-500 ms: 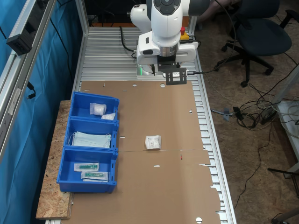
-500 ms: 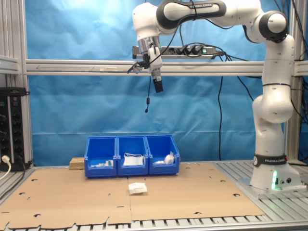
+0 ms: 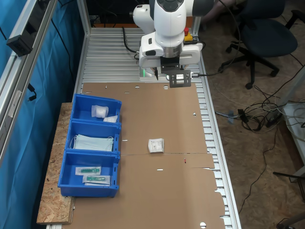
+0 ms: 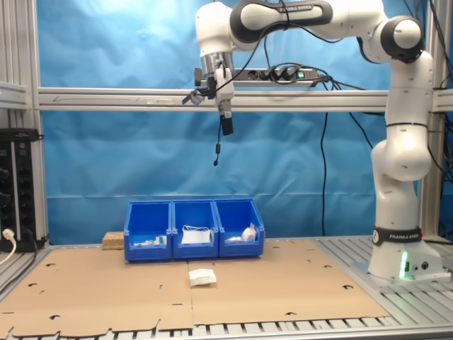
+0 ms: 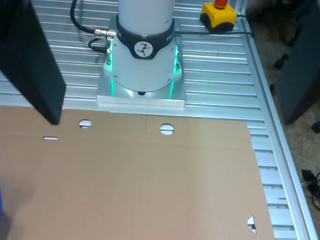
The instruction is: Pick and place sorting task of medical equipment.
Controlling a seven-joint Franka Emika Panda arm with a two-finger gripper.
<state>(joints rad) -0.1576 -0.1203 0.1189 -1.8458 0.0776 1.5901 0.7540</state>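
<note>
The medical equipment, a small flat white square packet (image 3: 156,145), lies on the brown cardboard sheet in both exterior views (image 4: 202,277), a little in front of the blue bins. My gripper (image 4: 226,127) hangs high above the table, over the cardboard edge closest to the arm's base (image 3: 158,72), far from the packet. It holds nothing. In the wrist view two black fingers stand at the picture's left and right edges, so the jaws look spread apart.
A row of three blue bins (image 3: 95,122) (image 4: 195,251) stands at the first exterior view's left, holding white rolls, light-blue masks (image 3: 93,142) and packed syringes (image 3: 90,174). The arm's white base (image 5: 142,55) stands on a ribbed metal table. An office chair (image 3: 267,33) stands off the table.
The wrist has turned slightly and the gripper has shifted a little toward the second exterior view's left. The packet has not moved.
</note>
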